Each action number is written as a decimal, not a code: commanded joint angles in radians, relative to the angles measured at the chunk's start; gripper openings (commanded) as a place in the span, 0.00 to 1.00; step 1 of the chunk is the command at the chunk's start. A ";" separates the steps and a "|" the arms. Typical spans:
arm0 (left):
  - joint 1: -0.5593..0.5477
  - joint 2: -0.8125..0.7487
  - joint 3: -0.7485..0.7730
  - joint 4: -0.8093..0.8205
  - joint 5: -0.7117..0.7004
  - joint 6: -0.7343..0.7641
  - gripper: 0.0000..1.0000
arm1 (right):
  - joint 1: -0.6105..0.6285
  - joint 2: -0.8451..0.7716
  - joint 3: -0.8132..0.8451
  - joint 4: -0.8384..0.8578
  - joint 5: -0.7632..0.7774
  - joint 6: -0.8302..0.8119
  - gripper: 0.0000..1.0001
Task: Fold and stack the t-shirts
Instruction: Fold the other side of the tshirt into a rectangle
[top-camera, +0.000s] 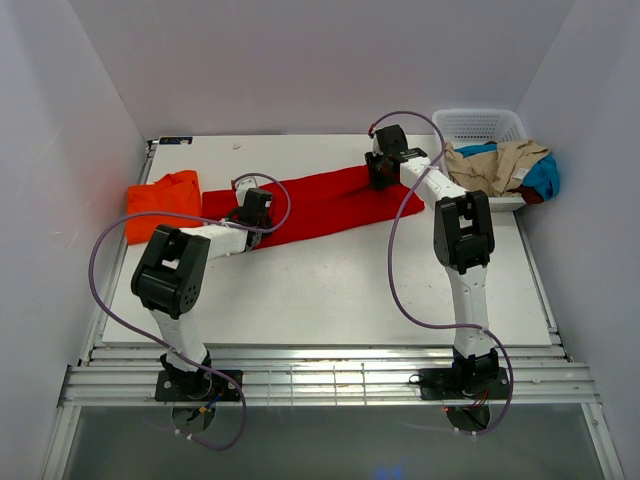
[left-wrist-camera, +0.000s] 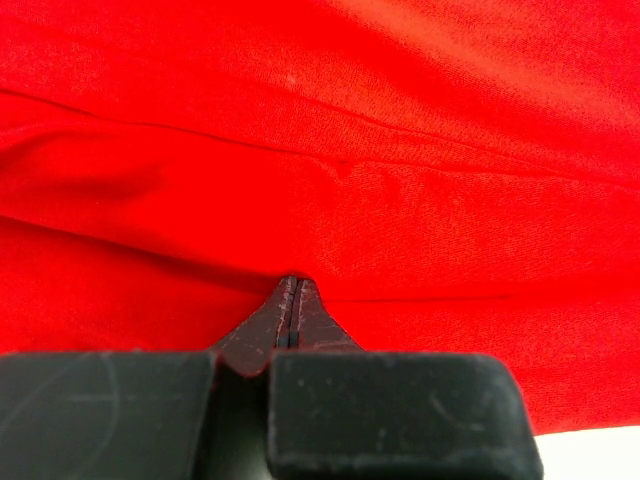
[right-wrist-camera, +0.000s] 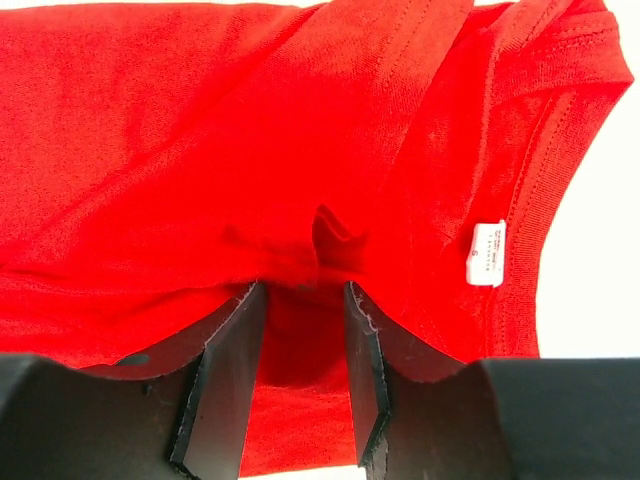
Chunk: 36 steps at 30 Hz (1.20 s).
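Observation:
A red t-shirt (top-camera: 320, 203) lies on the table as a long strip folded lengthwise, running from left to back right. My left gripper (top-camera: 253, 214) is down on its left end. In the left wrist view the jaws (left-wrist-camera: 290, 286) are pressed together on a fold of the red cloth (left-wrist-camera: 330, 120). My right gripper (top-camera: 379, 176) is on the strip's right end, near the collar. In the right wrist view its jaws (right-wrist-camera: 303, 288) stand apart with red cloth (right-wrist-camera: 200, 150) lying between them, and a white label (right-wrist-camera: 487, 252) shows to the right.
A folded orange shirt (top-camera: 162, 201) lies at the table's left edge, just beyond the red strip. A white basket (top-camera: 480, 127) at the back right holds tan (top-camera: 500, 165) and blue (top-camera: 545, 178) garments that spill over its rim. White walls enclose the table.

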 joint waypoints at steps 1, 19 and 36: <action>-0.002 0.022 -0.062 -0.194 -0.007 0.013 0.00 | -0.003 -0.045 0.011 0.028 -0.015 -0.009 0.43; -0.002 0.028 -0.073 -0.194 0.006 0.012 0.00 | -0.003 -0.053 0.003 0.114 -0.100 -0.024 0.21; -0.002 0.049 -0.087 -0.189 0.003 0.013 0.00 | 0.017 0.006 0.012 0.280 -0.127 -0.020 0.16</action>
